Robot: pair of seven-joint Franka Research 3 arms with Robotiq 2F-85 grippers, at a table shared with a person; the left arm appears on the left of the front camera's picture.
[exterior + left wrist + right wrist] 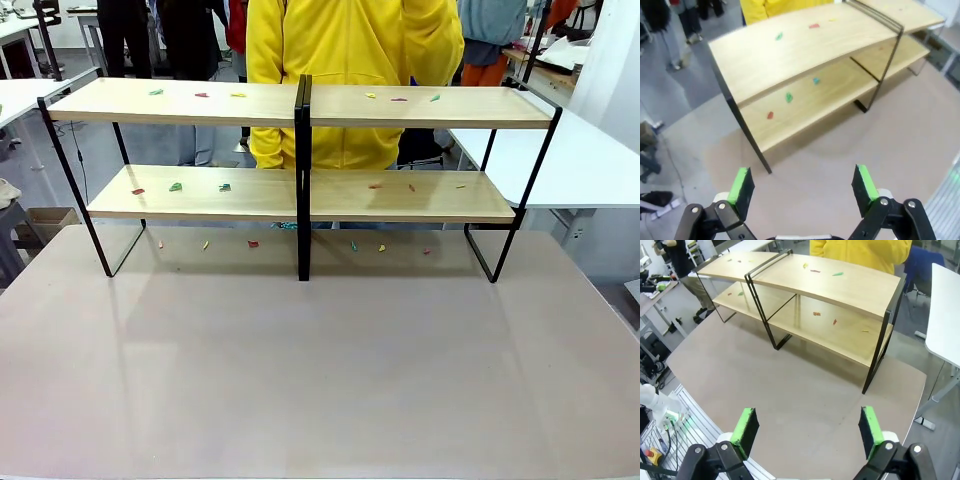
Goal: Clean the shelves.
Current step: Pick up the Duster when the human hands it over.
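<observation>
The shelves (400, 105) stand at the far side of the grey-brown tabletop: two long light wood boards on a thin black frame with a black centre post (303, 180). Small red, green and yellow scraps (176, 187) lie scattered on both boards and on the table under the rack. My left gripper (802, 187) hangs open above the table, short of the shelves' (805, 55) near corner, with nothing between its green pads. My right gripper (807, 432) is open too, high above the tabletop in front of the shelves (840, 287).
A person in a yellow top (350, 45) stands right behind the rack. White tables (570, 165) flank the far right and far left. The broad grey-brown tabletop (320, 370) lies in front of the rack.
</observation>
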